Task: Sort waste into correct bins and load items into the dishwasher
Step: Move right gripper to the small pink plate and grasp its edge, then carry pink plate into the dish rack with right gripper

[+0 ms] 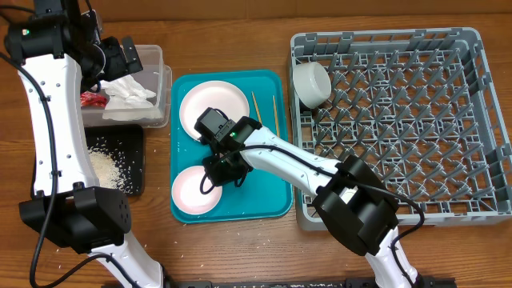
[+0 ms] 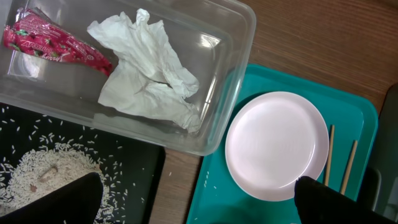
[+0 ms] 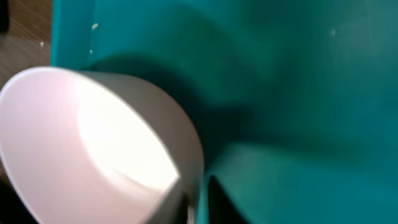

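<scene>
I am on the loading step. My right gripper [image 3: 198, 200] is pinched down to a thin gap on the rim of the pale pink bowl [image 1: 194, 192]. The bowl sits at the front left of the teal tray [image 1: 270, 200], and its gripped edge looks tipped up. Next I must lift it without letting it slip, carry it right to the dish rack [image 1: 384, 36], and stand it between pegs. It looks smooth, glossy and thin-rimmed. My left gripper [image 2: 202, 202] hangs wide open and empty over the clear tub [image 2: 239, 43].
</scene>
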